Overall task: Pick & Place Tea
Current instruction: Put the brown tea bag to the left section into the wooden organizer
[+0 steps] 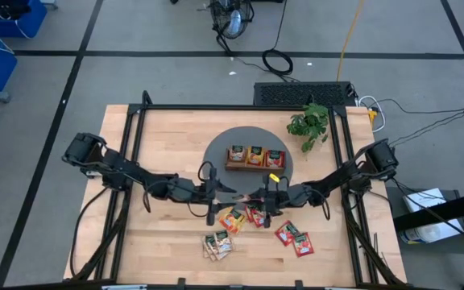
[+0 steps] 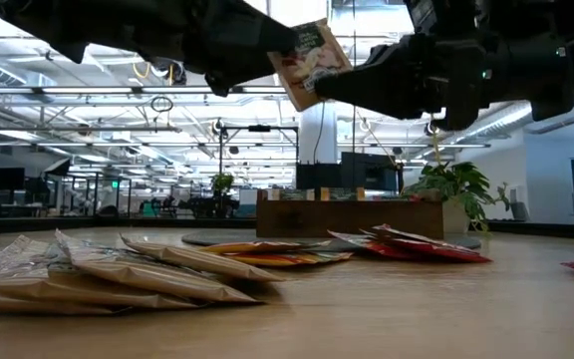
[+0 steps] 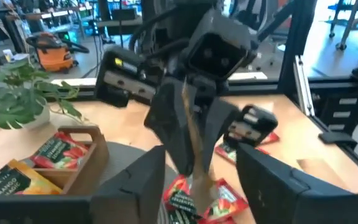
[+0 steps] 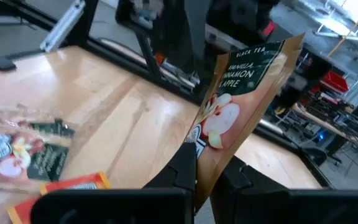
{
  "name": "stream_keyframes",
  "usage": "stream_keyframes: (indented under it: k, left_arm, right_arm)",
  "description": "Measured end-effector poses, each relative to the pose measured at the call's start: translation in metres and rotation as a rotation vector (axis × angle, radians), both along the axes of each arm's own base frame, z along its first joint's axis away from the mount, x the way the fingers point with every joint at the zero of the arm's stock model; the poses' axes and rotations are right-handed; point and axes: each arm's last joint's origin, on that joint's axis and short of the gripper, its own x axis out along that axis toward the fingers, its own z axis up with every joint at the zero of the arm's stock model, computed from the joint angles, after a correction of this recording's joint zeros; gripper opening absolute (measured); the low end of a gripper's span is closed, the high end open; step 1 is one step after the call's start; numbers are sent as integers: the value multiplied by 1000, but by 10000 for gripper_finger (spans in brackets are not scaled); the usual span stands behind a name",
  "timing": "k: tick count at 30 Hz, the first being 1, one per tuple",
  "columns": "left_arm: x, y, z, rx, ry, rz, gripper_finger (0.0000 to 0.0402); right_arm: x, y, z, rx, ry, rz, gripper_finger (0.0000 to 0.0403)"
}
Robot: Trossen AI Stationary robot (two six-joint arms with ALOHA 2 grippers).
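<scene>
low view: nearest us, green-and-tan sachets (image 2: 118,271) lie on the bench (image 2: 387,309), orange and red ones behind. above mid-bench we see the right hand (image 4: 207,177) pinching a tan tea sachet (image 4: 244,118) upright, the left hand (image 3: 201,186) spread open beside it.

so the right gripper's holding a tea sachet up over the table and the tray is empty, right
Not quite: the tray isn't empty. The high view shows sachets standing in all three compartments. The rest holds: the right gripper is shut on a tea sachet held above the table.
</scene>
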Motion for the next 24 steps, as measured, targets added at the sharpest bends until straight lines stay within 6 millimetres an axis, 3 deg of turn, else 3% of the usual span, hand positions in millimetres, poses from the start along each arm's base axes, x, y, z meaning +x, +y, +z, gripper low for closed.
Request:
stream_keyframes:
  k: [8, 15, 24]
  left_arm:
    - [9, 11, 6, 7, 24, -41, 15]
    - [23, 22, 17, 104, 196, -45, 5]
    - [32, 45, 51, 187, 294, -32, 3]
  right_arm:
    - [0, 0, 0, -4, 2, -1, 13]
    - [0, -1, -4, 33, 35, -10, 22]
    - [-4, -4, -15, 74, 132, -96, 85]
